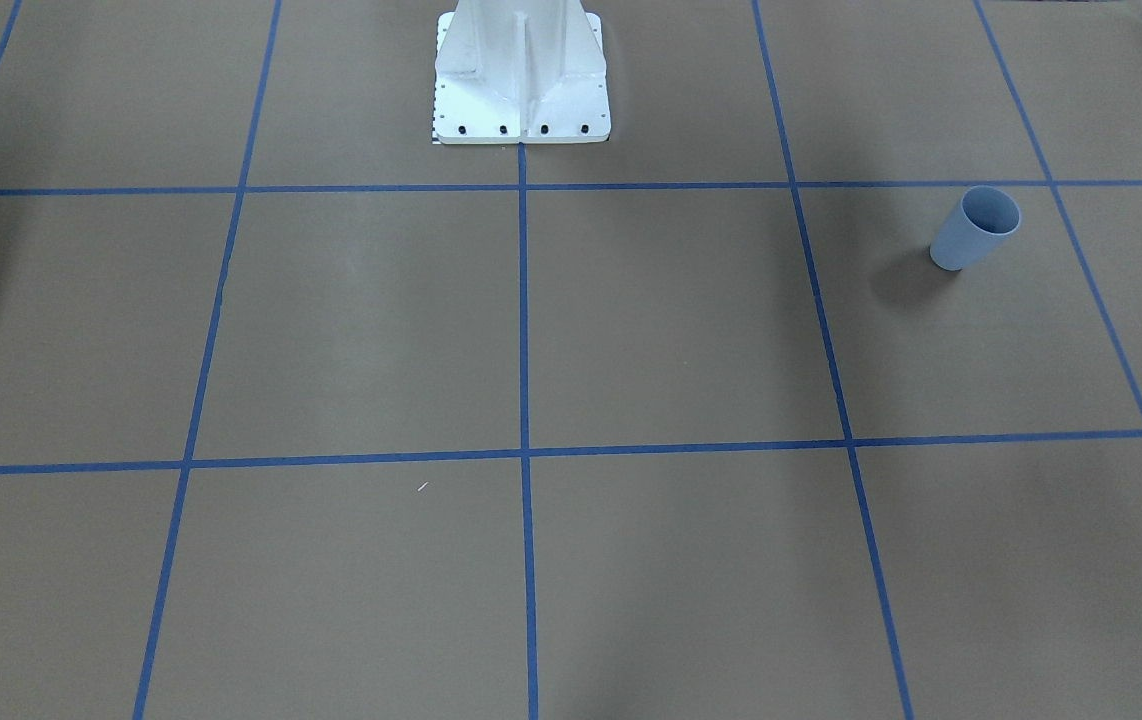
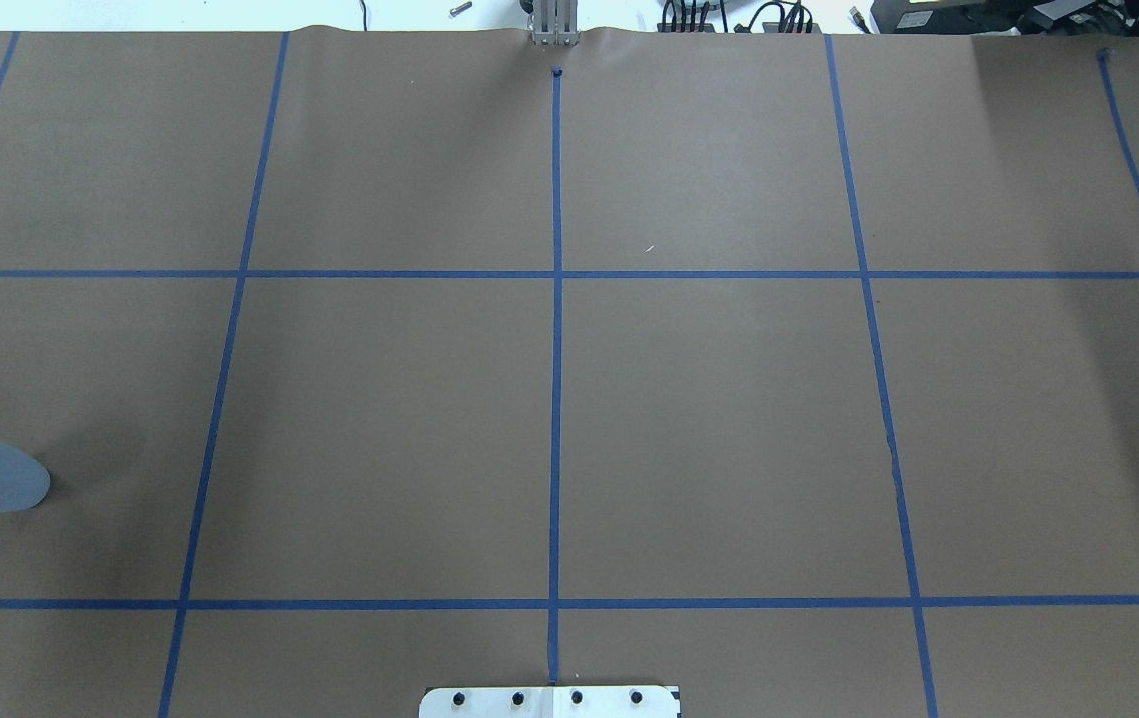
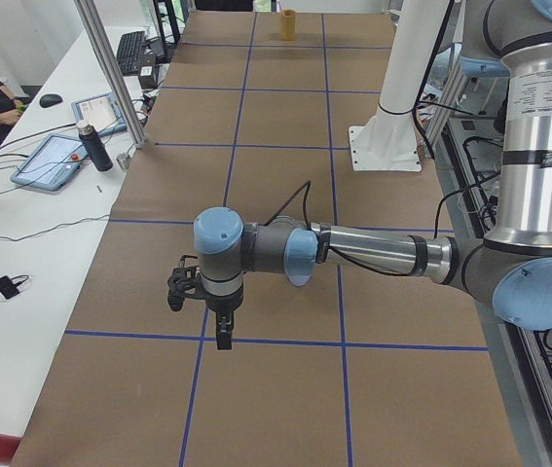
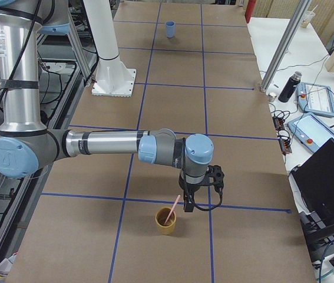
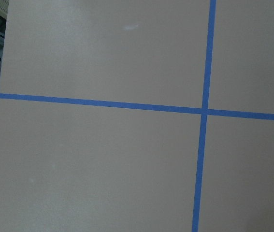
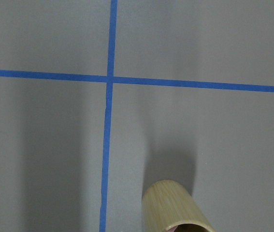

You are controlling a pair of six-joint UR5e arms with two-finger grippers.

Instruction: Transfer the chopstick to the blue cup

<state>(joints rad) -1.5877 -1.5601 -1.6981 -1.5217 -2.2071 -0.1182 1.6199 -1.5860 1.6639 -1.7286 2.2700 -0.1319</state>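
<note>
Chopstick aslant in tan cup

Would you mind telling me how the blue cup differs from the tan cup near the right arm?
The blue cup is pale blue; the tan cup looks like bamboo. The blue cup is empty; the tan cup holds the leaning chopstick. Both stand upright and handleless.

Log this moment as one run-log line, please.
chopstick: in bamboo cup | blue cup: empty | right tool: near bamboo cup, state unclear | left tool: state unclear
</note>
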